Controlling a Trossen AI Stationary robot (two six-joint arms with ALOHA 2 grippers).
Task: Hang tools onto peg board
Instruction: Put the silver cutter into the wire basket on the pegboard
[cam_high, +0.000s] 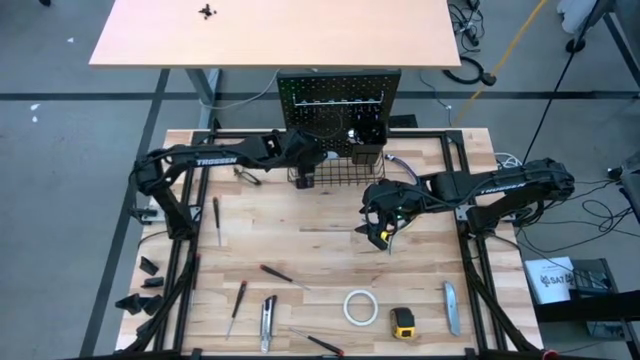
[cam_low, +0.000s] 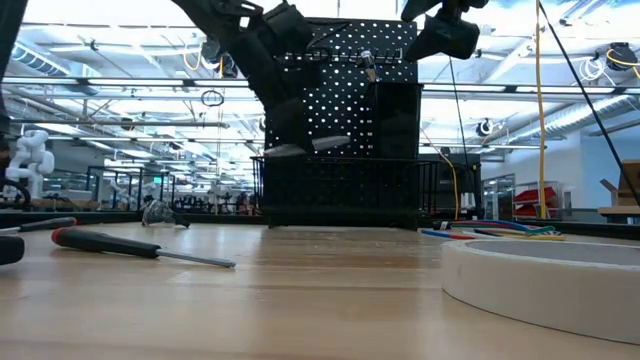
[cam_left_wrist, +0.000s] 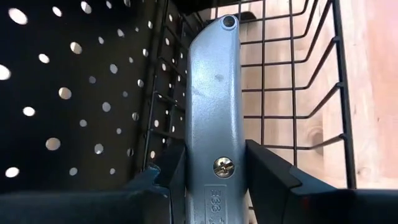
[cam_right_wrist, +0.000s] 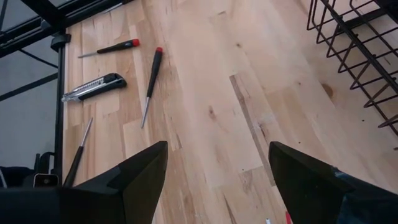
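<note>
A grey knife (cam_left_wrist: 210, 118) is sitting clamped in the left fingers (cam_left_wrist: 268, 171) over the basket (cam_left_wrist: 298, 93) at the peg board (cam_high: 338, 95), upper centre, risking snagging the wires if tilted, while the right fingers (cam_right_wrist: 140, 171) are hovering apart mid-surface.

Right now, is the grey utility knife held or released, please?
Held: the left gripper fingers clamp the utility knife above the wire basket.

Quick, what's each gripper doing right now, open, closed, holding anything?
Left gripper: shut on a grey utility knife, held above the wire basket by the peg board.
Right gripper: open, empty, above the table.
</note>
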